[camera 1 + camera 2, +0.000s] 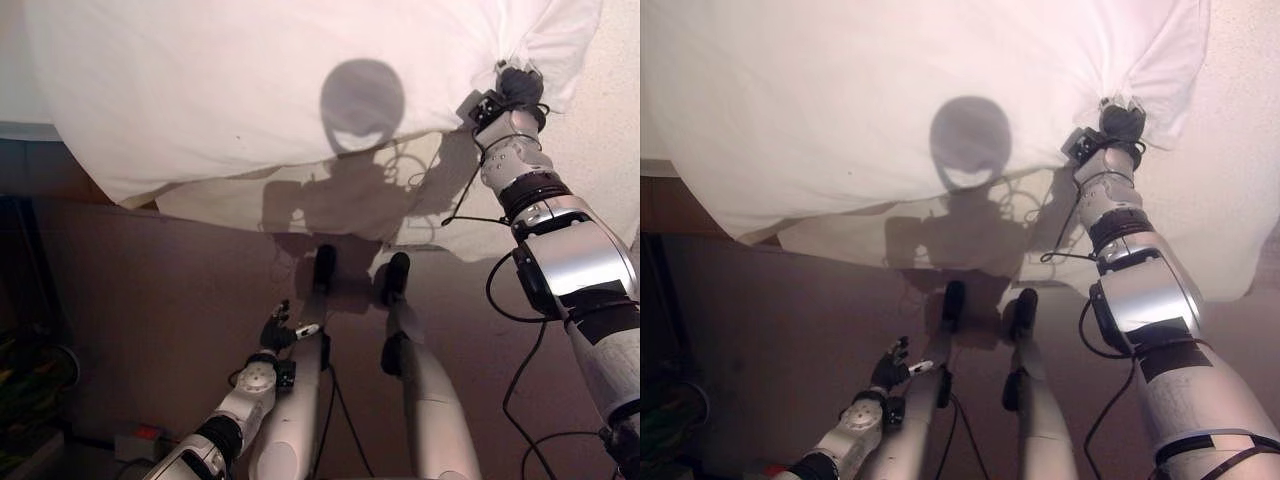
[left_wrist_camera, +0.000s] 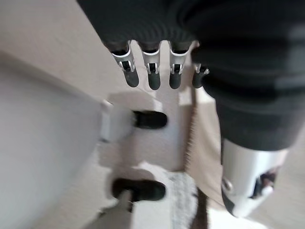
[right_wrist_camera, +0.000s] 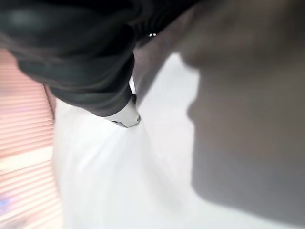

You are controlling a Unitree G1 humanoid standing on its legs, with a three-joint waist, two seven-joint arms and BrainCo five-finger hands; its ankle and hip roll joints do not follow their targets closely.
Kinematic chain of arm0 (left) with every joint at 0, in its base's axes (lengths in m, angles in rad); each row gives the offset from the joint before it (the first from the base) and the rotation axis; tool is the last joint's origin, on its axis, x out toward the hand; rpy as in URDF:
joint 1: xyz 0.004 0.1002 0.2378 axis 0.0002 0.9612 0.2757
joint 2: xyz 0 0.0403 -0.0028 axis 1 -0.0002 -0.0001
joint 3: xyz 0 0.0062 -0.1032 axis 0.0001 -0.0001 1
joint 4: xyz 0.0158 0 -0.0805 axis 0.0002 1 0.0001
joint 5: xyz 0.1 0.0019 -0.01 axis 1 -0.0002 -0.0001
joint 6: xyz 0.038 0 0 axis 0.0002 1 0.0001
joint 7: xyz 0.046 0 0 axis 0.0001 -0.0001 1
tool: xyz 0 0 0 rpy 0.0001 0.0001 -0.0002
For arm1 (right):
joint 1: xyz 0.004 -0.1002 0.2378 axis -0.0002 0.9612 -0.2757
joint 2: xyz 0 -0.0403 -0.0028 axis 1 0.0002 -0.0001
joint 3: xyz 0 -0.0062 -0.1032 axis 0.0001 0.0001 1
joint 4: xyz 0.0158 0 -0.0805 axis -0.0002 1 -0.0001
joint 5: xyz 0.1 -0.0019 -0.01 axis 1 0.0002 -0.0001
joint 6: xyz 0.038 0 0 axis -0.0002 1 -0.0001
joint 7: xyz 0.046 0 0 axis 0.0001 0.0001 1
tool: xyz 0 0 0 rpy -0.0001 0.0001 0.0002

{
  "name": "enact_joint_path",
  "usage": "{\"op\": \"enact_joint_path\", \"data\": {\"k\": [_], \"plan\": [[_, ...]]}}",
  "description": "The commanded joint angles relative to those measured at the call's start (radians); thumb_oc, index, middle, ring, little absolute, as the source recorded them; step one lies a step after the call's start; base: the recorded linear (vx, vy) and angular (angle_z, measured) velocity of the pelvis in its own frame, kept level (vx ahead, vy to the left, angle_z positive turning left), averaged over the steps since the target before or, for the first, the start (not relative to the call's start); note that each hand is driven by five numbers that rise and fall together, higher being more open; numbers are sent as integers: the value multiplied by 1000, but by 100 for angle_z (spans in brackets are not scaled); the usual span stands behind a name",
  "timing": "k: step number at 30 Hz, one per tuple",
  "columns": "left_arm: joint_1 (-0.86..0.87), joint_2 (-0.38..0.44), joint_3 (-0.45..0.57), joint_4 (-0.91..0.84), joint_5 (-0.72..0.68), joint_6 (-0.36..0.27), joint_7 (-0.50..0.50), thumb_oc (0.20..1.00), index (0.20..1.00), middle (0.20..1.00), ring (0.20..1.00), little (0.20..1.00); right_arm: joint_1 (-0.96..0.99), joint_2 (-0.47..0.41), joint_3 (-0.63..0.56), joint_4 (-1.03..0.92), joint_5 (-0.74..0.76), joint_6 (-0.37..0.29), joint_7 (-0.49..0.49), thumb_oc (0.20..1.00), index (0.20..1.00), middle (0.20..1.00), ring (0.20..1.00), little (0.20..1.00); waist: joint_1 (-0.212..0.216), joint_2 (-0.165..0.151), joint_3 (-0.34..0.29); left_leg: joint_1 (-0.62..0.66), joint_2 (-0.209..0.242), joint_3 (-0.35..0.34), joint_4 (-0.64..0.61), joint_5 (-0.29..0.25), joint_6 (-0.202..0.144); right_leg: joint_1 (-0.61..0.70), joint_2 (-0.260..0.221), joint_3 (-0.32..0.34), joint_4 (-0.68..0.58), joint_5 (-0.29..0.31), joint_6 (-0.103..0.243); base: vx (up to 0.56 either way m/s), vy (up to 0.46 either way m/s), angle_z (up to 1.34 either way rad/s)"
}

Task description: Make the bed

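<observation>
A white duvet [image 1: 230, 90] hangs over the bed's edge across the upper part of the head views, its cloth gathered into folds at the upper right. My right hand [image 1: 517, 86] is raised there and shut on that bunched corner; in the right wrist view its dark cover [image 3: 90, 62] lies against the white cloth [image 3: 119, 181]. Below the duvet a cream sheet [image 1: 300, 205] hangs in shadow. My left hand [image 1: 279, 331] hangs low over the floor, away from the bedding, its fingers [image 2: 152, 76] relaxed and holding nothing.
Textured white bedding [image 1: 610, 130] lies to the right of the raised hand. Brown floor [image 1: 150, 300] runs below the bed's edge. A power strip with a red switch [image 1: 140, 436] and greenish clutter [image 1: 25, 390] sit at the lower left beside dark furniture [image 1: 20, 250].
</observation>
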Motion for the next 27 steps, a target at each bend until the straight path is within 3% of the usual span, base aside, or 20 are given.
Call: {"op": "enact_joint_path", "data": {"k": [1, 4, 7, 9, 13, 17, 22, 26, 27], "plan": [[17, 19, -39, -107, -65, -32, -4, 1000, 1000, 1000, 1000, 1000, 8, 33, 43, -160, 20, -114, -23, 200, 200, 200, 200, 200, -20, -57, 0, 31, -41, 38, 38, -65, 11, 67, -48, 37, 36, -52, 133, -56, 33, 1], [21, 37, -51, -189, -107, -32, -25, 1000, 1000, 1000, 1000, 1000, 16, 37, 40, -205, 20, -128, -32, 200, 200, 200, 200, 200, -29, -73, 0, 33, -41, 51, 51, -68, 11, 76, -45, 47, 18, -33, 135, -74, 35, -7], [48, 64, -97, -380, -304, -10, -109, 1000, 1000, 1000, 1000, 1000, 41, 44, 48, -312, -6, -142, -44, 200, 200, 200, 200, 200, -46, -93, 0, 73, -38, 75, 64, -85, 11, 123, -40, 67, -3, -20, 139, -59, 35, -18], [48, 78, -116, -426, -351, 2, -130, 1000, 1000, 1000, 1000, 1000, 39, 46, 49, -317, -11, -141, -44, 200, 200, 200, 200, 200, -49, -96, 0, 86, -37, 79, 64, -88, 11, 136, -39, 69, -8, -19, 140, -35, 23, -13], [-12, 155, -261, -612, -523, 69, -229, 1000, 1000, 1000, 1000, 1000, 26, 55, 68, -359, -44, -139, -43, 200, 200, 200, 200, 200, -77, -106, -1, 159, -39, 95, 74, -105, 13, 202, -42, 86, -3, -25, 141, -43, 20, -10], [-69, 184, -322, -659, -644, 98, -277, 1000, 1000, 1000, 1000, 1000, 29, 68, 105, -379, -67, -124, -21, 200, 200, 200, 200, 200, -90, -123, -9, 211, -37, 108, 85, -117, 16, 247, -44, 96, 1, -27, 141, -27, 12, -10], [-115, 143, -313, -635, -752, 86, -284, 1000, 1000, 1000, 1000, 1000, 53, 81, 137, -403, -75, -111, -2, 200, 200, 200, 200, 200, -103, -139, -35, 241, -38, 113, 94, -121, 18, 271, -48, 95, 14, -37, 139, 3, -8, -5], [-184, 50, -185, -584, -811, -33, -208, 1000, 1000, 1000, 1000, 1000, 116, 71, 163, -477, -81, -107, -2, 200, 200, 200, 200, 200, -106, -153, -63, 270, -40, 110, 86, -118, 11, 295, -54, 81, 24, -45, 139, 0, -32, 2], [-184, 50, -185, -584, -811, -33, -208, 1000, 1000, 1000, 1000, 1000, 116, 71, 163, -477, -81, -107, -2, 200, 200, 200, 200, 200, -107, -153, -64, 269, -40, 109, 86, -117, 11, 294, -55, 81, 24, -45, 139, -9, -32, 8]]}}
